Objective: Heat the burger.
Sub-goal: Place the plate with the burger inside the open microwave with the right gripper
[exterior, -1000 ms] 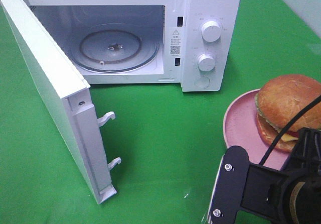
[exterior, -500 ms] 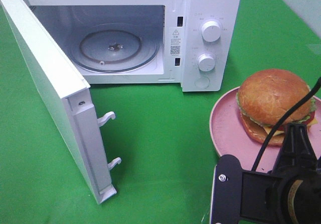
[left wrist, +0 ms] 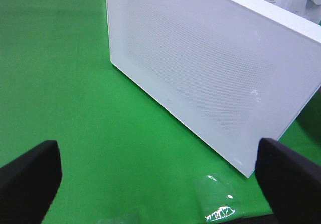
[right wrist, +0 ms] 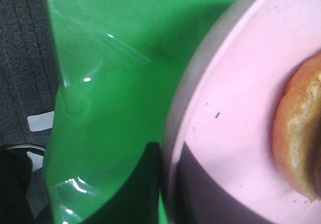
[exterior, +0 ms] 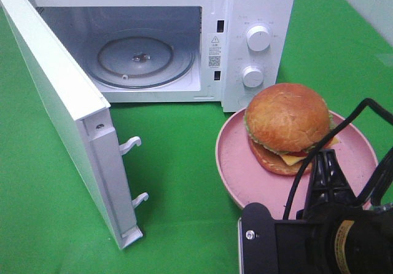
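Observation:
The burger (exterior: 287, 123), with a golden domed bun, lettuce and cheese, sits on a pink plate (exterior: 236, 163) on the right of the exterior high view, just in front of the microwave's control panel. My right gripper (exterior: 324, 162) is shut on the plate's near rim. In the right wrist view the plate's rim (right wrist: 200, 68) runs over the green cloth, with the bun's edge (right wrist: 296, 133) beside it. My left gripper (left wrist: 160, 184) stands wide open and empty, facing the outside of the microwave door (left wrist: 200, 68).
The white microwave (exterior: 258, 16) stands at the back with its door (exterior: 61, 102) swung fully open to the left. The glass turntable (exterior: 138, 59) inside is bare. Green cloth (exterior: 184, 163) covers the table; its edge (right wrist: 55, 113) shows in the right wrist view.
The right arm has carried the plate with the burger leftward, from the right edge to a spot in front of the microwave's control panel. The left gripper has not changed.

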